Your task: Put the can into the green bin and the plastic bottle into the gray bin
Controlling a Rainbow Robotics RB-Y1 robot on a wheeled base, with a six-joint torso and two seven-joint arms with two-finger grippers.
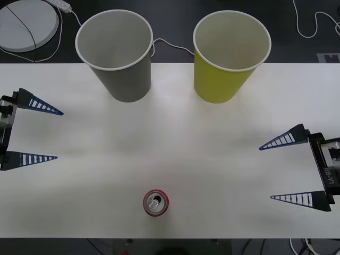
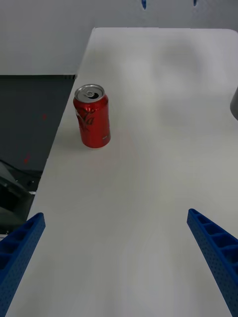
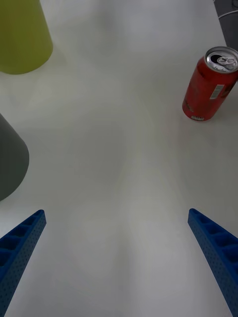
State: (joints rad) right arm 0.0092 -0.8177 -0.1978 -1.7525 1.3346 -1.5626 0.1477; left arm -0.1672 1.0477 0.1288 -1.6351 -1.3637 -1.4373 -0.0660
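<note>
Upright near the lower centre of the front view, the can stands on the white tabletop, close to its near edge. It is red with a silver top and pull tab; dark script runs down its side and a small white label panel sits low on it, neither readable. The gray bin and green bin stand side by side at the upper middle, well apart from the can. At the left edge the left gripper has its fingers spread, holding nothing; at the right edge the right gripper likewise.
</note>
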